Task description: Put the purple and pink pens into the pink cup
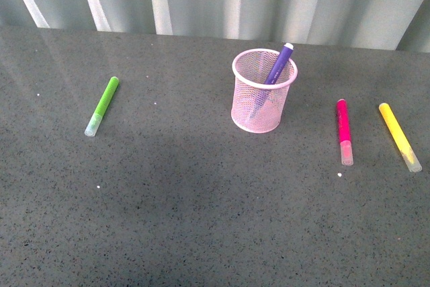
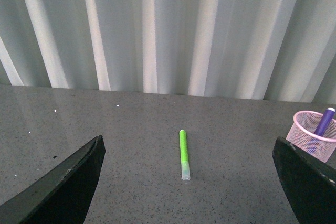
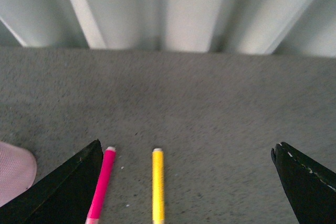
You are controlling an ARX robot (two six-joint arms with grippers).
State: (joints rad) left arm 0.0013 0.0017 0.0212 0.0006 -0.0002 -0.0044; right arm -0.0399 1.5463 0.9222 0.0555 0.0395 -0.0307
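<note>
Front view: purple pen stands in the pink cup, while the pink pen lies flat to its right, long axis pointing away from the robot, nearest the wide-open right gripper; left gripper likewise spread, holding nothing.

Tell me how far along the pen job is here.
Half done: the purple pen leans inside the pink cup. Nothing is in hand; the left end effector and right end effector are open and empty. Left to do: the pink pen lies on the table to the cup's right, beside the yellow marker, and has to go in.
</note>
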